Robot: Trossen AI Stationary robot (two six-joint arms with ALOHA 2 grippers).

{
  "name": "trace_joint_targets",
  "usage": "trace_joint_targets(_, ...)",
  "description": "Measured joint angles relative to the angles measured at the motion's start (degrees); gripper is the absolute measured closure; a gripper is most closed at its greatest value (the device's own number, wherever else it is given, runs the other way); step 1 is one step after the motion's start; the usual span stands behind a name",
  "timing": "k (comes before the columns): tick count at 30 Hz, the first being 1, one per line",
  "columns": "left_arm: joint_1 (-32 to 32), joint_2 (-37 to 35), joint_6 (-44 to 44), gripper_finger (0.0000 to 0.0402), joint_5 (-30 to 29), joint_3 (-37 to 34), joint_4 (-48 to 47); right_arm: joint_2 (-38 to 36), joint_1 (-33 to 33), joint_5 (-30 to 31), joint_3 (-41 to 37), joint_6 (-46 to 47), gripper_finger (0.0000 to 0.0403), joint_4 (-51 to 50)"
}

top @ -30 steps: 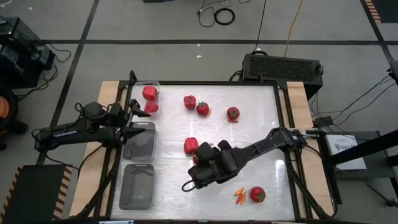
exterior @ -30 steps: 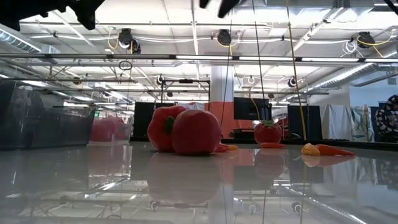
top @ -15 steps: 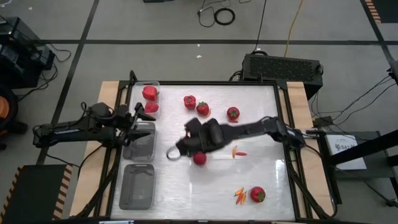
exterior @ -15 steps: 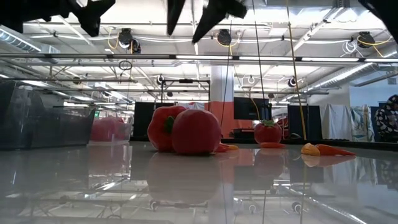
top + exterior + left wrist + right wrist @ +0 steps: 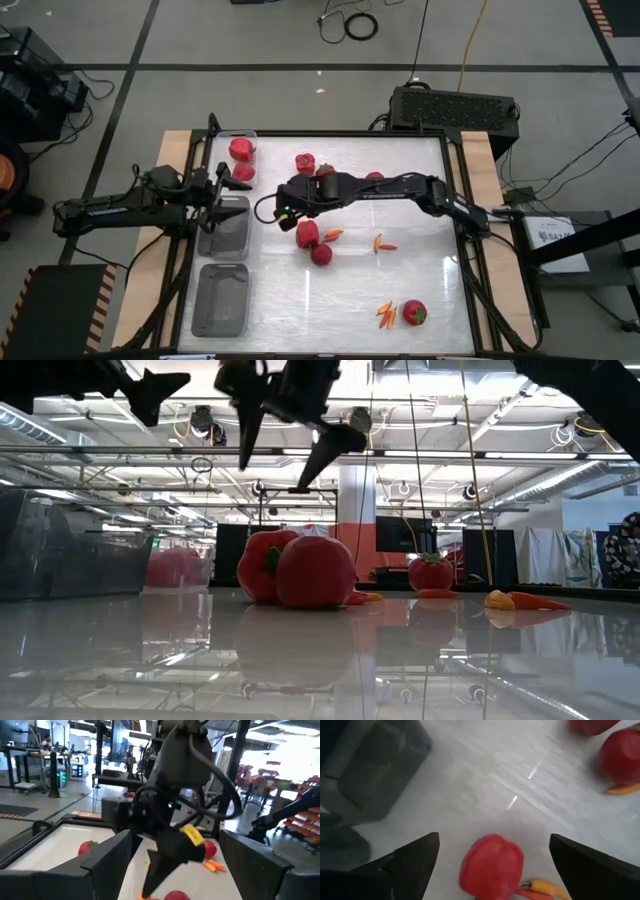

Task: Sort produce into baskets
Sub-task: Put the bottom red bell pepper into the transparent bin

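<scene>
On the table (image 5: 420, 290), a red pepper (image 5: 307, 234) lies apparently below the spread right pincer (image 5: 272, 211).

Ceiling lamps (image 5: 205, 420) glaring bright; table (image 5: 320, 660) mirroring them; right wrist view blurring, low-view arms silhouetting.
</scene>
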Motion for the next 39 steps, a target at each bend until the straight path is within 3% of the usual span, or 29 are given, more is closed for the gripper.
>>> trace_joint_targets(5,0.0,-0.1,6.6,0.0094,-4.8,0.3,0.8,1.1,-0.3,0.2,0.0,-3.6,0.0034,-0.7)
trace_joint_targets(15,0.1,0.0,9.8,0.0094,-14.4,0.3,-6.3,5.8,-0.5,-0.2,-0.1,-4.0,0.0034,-0.6)
trace_joint_targets(21,0.1,0.1,12.5,0.0094,-21.4,0.3,-11.0,7.0,0.2,-0.4,-0.1,0.7,0.0035,-0.7)
trace_joint_targets(26,0.1,0.7,12.6,0.0094,-22.4,0.3,-10.5,7.3,1.0,-1.1,-0.1,7.5,0.0035,-2.9)
trace_joint_targets(31,0.1,1.3,14.1,0.0094,-23.1,0.3,-9.6,7.2,2.5,3.3,-0.1,15.0,0.0035,-3.0)
trace_joint_targets(39,0.1,2.8,15.0,0.0094,-23.2,0.3,-8.5,7.2,4.4,5.6,-1.4,20.4,0.0035,-2.6)
